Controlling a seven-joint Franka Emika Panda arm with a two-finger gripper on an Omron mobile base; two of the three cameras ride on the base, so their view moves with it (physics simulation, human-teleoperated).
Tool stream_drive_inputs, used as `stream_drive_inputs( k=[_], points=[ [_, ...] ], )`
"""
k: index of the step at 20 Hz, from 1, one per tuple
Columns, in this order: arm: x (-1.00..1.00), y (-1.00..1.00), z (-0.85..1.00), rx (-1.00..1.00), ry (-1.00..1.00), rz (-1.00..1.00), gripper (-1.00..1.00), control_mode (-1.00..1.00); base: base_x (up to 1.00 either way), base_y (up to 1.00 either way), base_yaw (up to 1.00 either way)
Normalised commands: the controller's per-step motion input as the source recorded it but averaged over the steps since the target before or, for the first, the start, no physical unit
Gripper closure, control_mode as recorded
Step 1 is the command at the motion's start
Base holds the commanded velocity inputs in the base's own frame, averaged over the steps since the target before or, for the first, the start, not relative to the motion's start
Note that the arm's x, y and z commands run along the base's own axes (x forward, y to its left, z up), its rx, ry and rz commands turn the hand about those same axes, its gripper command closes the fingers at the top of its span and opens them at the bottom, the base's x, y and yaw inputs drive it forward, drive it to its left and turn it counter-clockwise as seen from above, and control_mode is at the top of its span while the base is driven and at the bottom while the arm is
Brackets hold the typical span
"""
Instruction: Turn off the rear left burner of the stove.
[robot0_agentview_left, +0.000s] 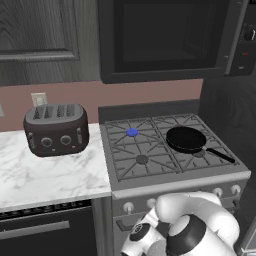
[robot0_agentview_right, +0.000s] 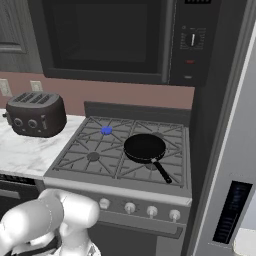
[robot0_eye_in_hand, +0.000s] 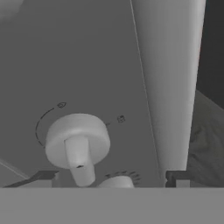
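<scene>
I see the rear left burner (robot0_agentview_left: 131, 132) glowing bright blue at the back left of the stove (robot0_agentview_left: 175, 182), ringed by grey grate bars; from the right base camera the same blue cap (robot0_agentview_right: 106, 130) sits behind the dark front left cap (robot0_agentview_right: 93, 156). A black pan (robot0_agentview_left: 186, 139) rests on the right side of the grates, handle pointing toward the front right. A row of silver knobs (robot0_agentview_right: 130, 207) runs along the front panel. On my hand camera one knob (robot0_eye_in_hand: 78, 144) sits close ahead, its bar grip pointing down the frame, with dial marks around it. My gripper (robot0_eye_in_hand: 113, 180) has both fingertips showing at the bottom edge, set wide apart, holding nothing, the knob just beyond them. A dark toaster (robot0_agentview_left: 56, 129) stands on the marble counter (robot0_agentview_left: 45, 175) left of the stove.
</scene>
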Motion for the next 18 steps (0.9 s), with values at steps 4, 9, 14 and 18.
stream_drive_inputs(
  k=[4, 9, 14, 18],
  points=[
    [0.24, -0.60, 0.23, 0.09, 0.00, 0.04, -1.00, -1.00, 0.00, 0.00, 0.00],
    [0.20, -0.44, 0.43, 0.10, 0.03, 0.03, -1.00, -1.00, 0.00, 0.00, 0.00],
    [0.12, -0.16, 0.61, 0.08, 0.11, 0.06, -1.00, -1.00, 0.00, 0.00, 0.00],
    [0.04, -0.02, 0.62, 0.00, 0.14, 0.08, -1.00, -1.00, 0.00, 0.00, 0.00]
  ],
)
